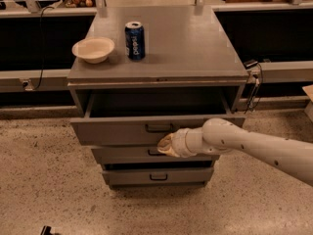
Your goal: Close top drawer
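The top drawer (pixel 117 130) of the grey metal cabinet stands pulled out, its dark inside showing. Its tall plain front panel carries a small dark bar handle (pixel 159 128) at centre. My gripper (pixel 165 145) reaches in from the right on a white arm (pixel 254 148). It is at the lower edge of the top drawer's front, just below and right of the handle, and partly covers the middle drawer's handle. Whether it touches the panel I cannot tell.
A white bowl (pixel 93 49) and a blue can (pixel 135 40) stand on the cabinet top (pixel 186 43). Two narrower drawers (pixel 122 155) (pixel 159 176) sit below, slightly out. A cable hangs at the cabinet's right side (pixel 254 89). Speckled floor lies around; a counter runs behind.
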Controlling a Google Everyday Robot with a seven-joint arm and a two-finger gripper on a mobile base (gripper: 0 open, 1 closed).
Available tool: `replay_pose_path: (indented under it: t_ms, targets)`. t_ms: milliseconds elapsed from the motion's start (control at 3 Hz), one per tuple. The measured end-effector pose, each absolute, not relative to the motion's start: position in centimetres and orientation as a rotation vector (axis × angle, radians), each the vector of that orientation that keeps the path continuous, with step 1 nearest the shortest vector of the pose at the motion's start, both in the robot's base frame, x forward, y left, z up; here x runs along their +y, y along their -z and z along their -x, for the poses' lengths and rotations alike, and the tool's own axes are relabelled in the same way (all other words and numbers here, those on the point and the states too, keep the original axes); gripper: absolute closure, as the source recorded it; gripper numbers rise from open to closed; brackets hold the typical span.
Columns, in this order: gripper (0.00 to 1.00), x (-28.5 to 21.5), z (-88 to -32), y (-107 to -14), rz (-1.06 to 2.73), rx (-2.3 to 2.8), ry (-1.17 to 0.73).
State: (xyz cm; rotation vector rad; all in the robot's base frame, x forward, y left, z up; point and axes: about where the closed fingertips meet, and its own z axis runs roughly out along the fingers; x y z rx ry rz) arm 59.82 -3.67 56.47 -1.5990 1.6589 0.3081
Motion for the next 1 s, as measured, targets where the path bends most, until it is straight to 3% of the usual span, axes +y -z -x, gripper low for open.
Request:
replay_pose_path:
  t_ms: [1000]
  targets:
    - [1.0, -5.0, -66.7, -55.3, 1.619, 1.644, -0.3]
